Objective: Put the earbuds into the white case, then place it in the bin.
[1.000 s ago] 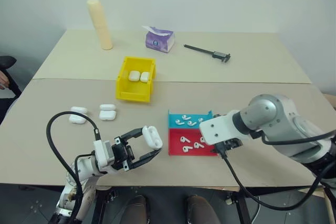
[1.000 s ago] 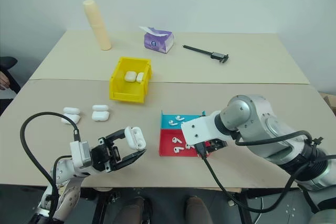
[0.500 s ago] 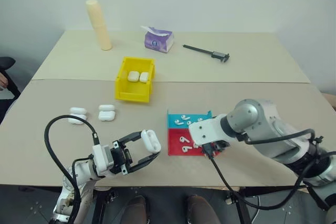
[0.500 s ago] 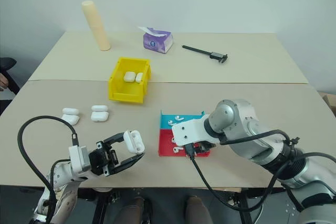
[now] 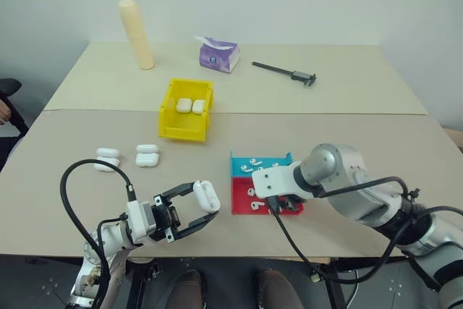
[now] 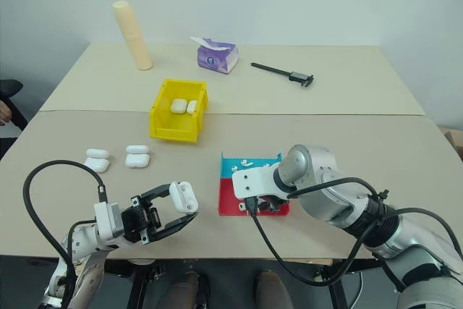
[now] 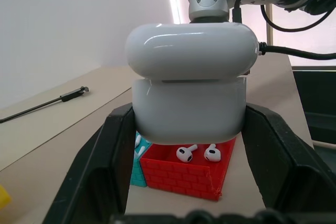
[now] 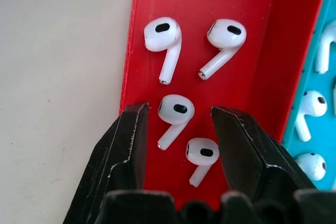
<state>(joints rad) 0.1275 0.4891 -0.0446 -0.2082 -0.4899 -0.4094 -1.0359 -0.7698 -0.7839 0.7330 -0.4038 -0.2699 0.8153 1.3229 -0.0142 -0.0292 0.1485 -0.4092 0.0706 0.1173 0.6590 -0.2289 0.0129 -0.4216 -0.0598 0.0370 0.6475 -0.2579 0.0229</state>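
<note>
Our left gripper point(image 5: 199, 210) is clamped on the small glossy white rounded charging case point(image 5: 206, 195) and holds it up off the beige tabletop point(image 5: 347, 128). In the left wrist view the case point(image 7: 189, 85) sits squarely between the two black fingers point(image 7: 102, 158); we cannot tell whether its lid is properly open.

Beyond that gripper, well apart from it, stands the bright yellow plastic bin point(image 5: 187, 110) with two white cases already inside.

To the right, our right gripper point(image 8: 178, 129) points down into the red compartment of the shallow blue-and-red tray point(image 5: 239, 204). Its fingers point(image 8: 128, 140) stand about half open, gripping nothing, and straddle two of the tiny glossy white earbuds point(image 8: 176, 111). Two more lie just past the fingertips, and others lie in the blue compartment beside it.

As we judge it, the step in hand is picking up one earbud. To do it well, we should centre on the bud nearer the fingertips, so the lower one is not pinched with it. We should descend gently until the pads flank its head, then close slowly so the slick shell does not squirt out.
</note>
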